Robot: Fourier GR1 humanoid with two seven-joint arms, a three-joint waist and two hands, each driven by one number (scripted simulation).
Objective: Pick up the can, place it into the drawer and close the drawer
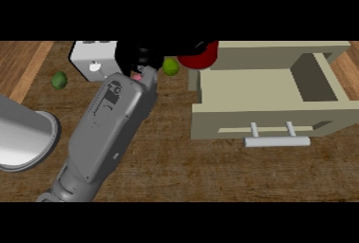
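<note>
A wooden kitchen counter [210,175] seen from steeply above. At the left edge, close to the viewer, sits a large grey cylinder [24,135] with a flared rim; whether it is part of the robot's other arm cannot be told, and no right hand is visible. Farther back on the left lies a small dark green fruit [60,79]. To its right, at the far edge, stands a white box [95,57] with a pale knob on its front.

A grey forearm [108,128] rises from the near left and slants toward the far middle of the counter. It ends in the black left hand [140,54], whose fingers stretch rightward and curl over the top of the red can [196,60], hiding the can's upper part. A yellow-green fruit [170,66] lies just left of the can, beside the hand.

The can is at the far left corner of the drawer [259,118], outside it; whether it rests on the counter or is lifted cannot be told. The beige drawer is pulled open on the right, its silver handle [277,141] facing near, with the beige cabinet [280,52] behind it
</note>
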